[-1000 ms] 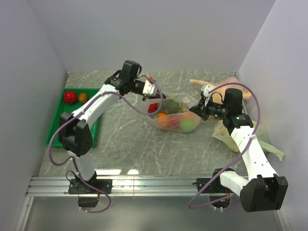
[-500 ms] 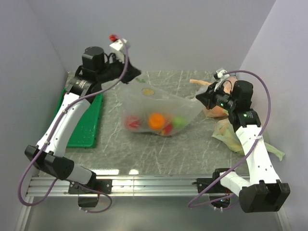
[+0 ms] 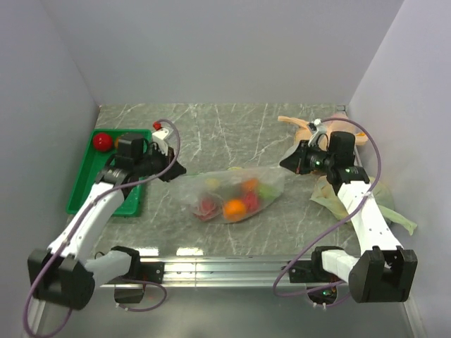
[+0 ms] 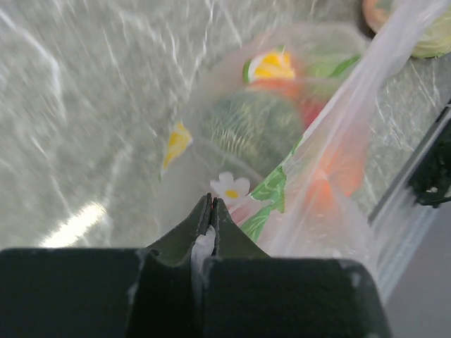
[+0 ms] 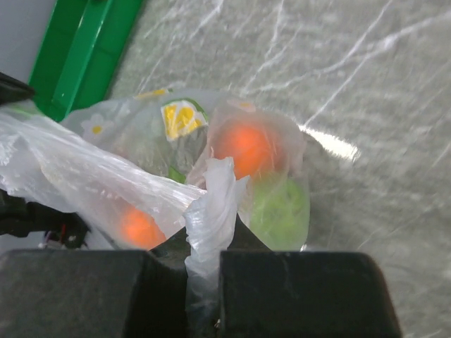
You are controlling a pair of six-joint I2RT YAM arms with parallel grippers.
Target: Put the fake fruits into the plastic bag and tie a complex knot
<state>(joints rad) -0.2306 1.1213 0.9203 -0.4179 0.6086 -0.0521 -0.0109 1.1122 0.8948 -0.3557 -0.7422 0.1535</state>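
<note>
The clear plastic bag [image 3: 232,193] lies stretched across the table's middle between both arms. Inside it show several fake fruits: an orange ball [image 3: 235,207], a red one [image 3: 207,205] and a light green one [image 3: 266,190]. The left wrist view shows the bag [image 4: 331,127] with a dull green round piece [image 4: 250,127] inside. My left gripper [image 3: 177,170] is shut on the bag's left handle [image 4: 203,246]. My right gripper [image 3: 287,162] is shut on the bag's right handle [image 5: 215,204]. One red ball [image 3: 103,141] stays in the green tray [image 3: 90,184].
An orange-tinted bag [image 3: 320,130] lies at the back right behind the right gripper. A pale green bag [image 3: 394,215] lies along the right wall. The green tray sits against the left wall under the left arm.
The left arm swung from high at the back left down toward the tray, still holding its handle. The bag with fruit came down lower and nearer the front. The right gripper shifted slightly.
</note>
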